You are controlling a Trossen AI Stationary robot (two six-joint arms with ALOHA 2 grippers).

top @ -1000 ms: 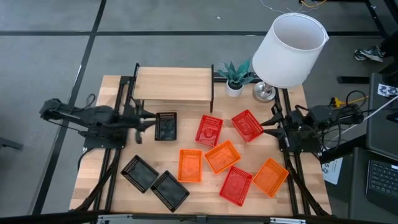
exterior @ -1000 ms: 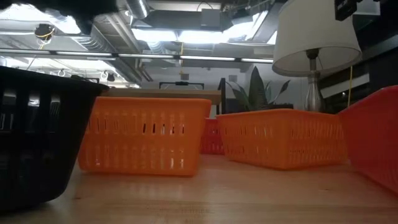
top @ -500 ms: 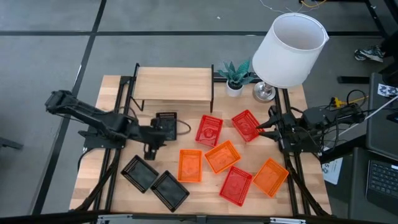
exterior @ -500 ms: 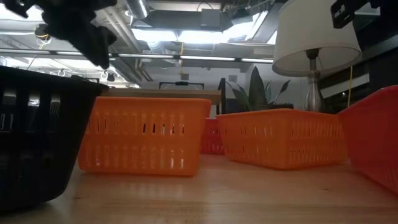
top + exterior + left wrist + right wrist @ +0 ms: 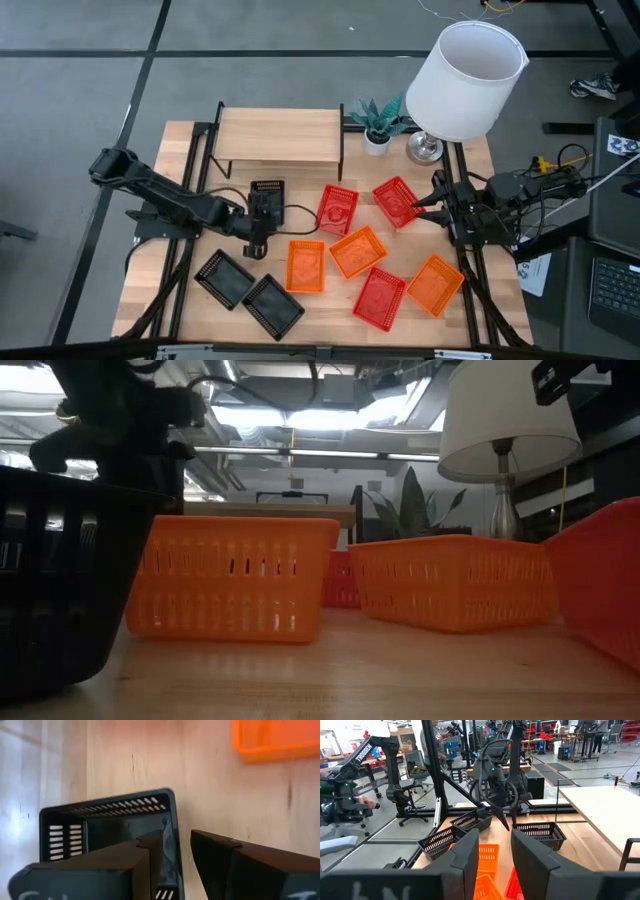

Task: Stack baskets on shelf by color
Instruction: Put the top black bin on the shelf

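Black basket [image 5: 266, 202] lengthwise toward shelf [image 5: 279, 137]

- Seen from above, the left hand [image 5: 258, 228] covers much of the black basket [image 5: 266, 200] under it.
- In the low view, the near black basket [image 5: 55, 580] is cut off by the frame's left edge.
- There too, the red basket [image 5: 600, 580] runs off the right edge.
- The shelf [image 5: 270, 509] shows only as a strip behind the orange basket [image 5: 235, 575].

You have three black baskets [image 5: 266, 202], three orange baskets [image 5: 305, 266], three red baskets [image 5: 336, 208], and one shelf [image 5: 279, 136].
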